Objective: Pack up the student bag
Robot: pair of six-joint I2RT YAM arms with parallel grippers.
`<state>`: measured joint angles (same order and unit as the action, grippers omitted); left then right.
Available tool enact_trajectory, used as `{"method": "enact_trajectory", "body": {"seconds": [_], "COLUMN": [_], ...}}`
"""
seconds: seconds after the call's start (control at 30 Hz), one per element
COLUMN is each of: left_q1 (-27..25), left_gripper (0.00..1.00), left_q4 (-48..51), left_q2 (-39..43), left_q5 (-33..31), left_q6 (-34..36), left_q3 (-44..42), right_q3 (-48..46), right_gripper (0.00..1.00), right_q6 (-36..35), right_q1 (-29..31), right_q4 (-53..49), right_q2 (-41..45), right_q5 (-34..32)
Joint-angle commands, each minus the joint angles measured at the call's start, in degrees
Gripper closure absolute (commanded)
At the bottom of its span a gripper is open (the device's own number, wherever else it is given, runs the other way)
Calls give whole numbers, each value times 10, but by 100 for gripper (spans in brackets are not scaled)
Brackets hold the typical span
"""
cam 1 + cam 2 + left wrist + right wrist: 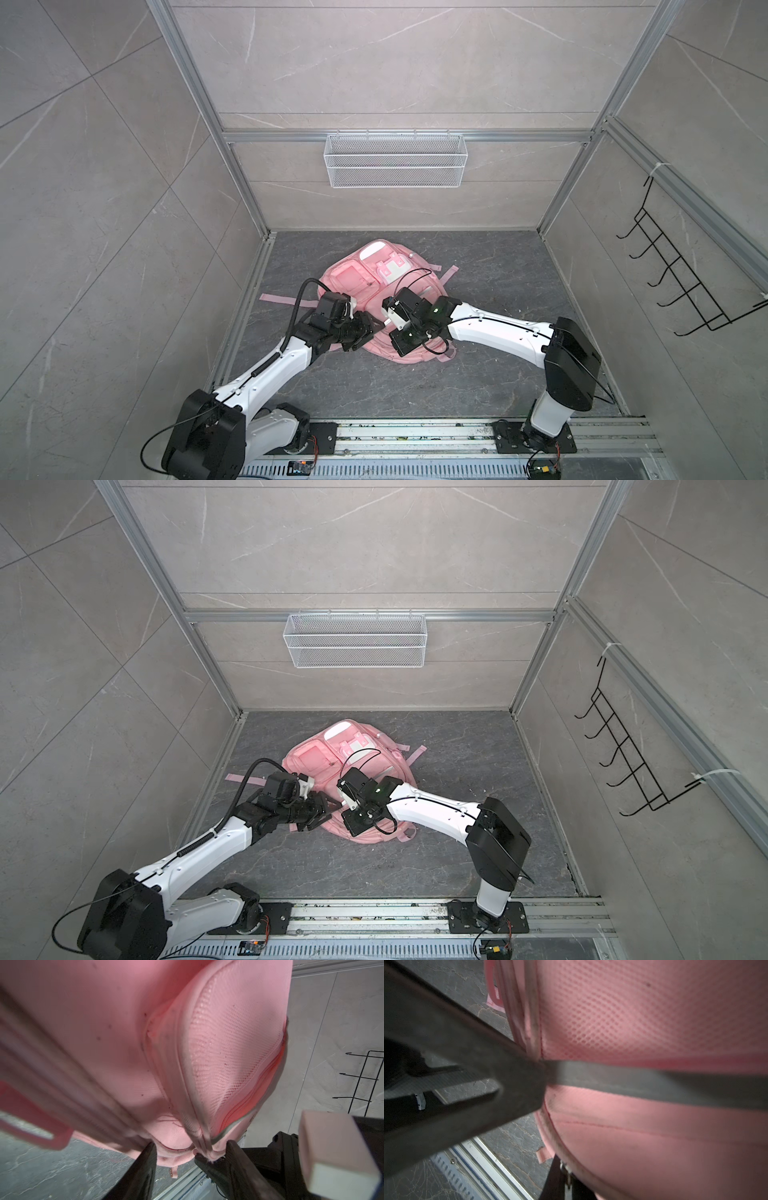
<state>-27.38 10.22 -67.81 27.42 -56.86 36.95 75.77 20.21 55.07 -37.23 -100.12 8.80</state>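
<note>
The student bag (pixel 353 278) (pixel 311 756) is a soft pink backpack lying flat on the dark floor, front pockets up. Both grippers meet at its near edge. My left gripper (pixel 374 330) (pixel 190 1147) has its jaws apart around a fold of the bag's seam (pixel 204 1147); the fold lies against one finger. My right gripper (pixel 388 332) (pixel 564 1180) is shut on a bit of fabric (pixel 566 1175) at the bag's rim. The mesh side pocket (pixel 228 1043) fills the left wrist view. The bag's inside is hidden.
Pink straps (pixel 278 299) (pixel 451 272) trail on the floor either side of the bag. A white wire basket (pixel 395 160) hangs on the back wall and a black hook rack (pixel 685 270) on the right wall. An aluminium rail (pixel 415 432) runs along the front.
</note>
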Motion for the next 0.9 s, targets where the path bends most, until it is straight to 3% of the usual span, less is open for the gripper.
{"method": "enact_trajectory", "body": {"seconds": [0.0,0.13,0.37,0.6,0.87], "left_q1": [-8,-9,-7,26,36], "left_gripper": [54,65,100,100,100], "left_q4": [-46,-53,-46,-4,125], "left_q2": [-26,-50,-59,-50,-30], "left_q5": [-10,-9,-17,-13,-27], "left_q6": [-7,-4,4,44,150], "left_q3": [31,37,46,55,85], "right_q3": [15,17,0,-22,-26], "right_gripper": [100,100,100,100,100], "right_q6": [10,10,18,23,15], "right_q1": [6,7,7,-12,-92], "right_q4": [22,19,10,-30,-61], "right_q2": [1,3,19,41,62], "right_q5": [5,1,-23,-67,-77]}}
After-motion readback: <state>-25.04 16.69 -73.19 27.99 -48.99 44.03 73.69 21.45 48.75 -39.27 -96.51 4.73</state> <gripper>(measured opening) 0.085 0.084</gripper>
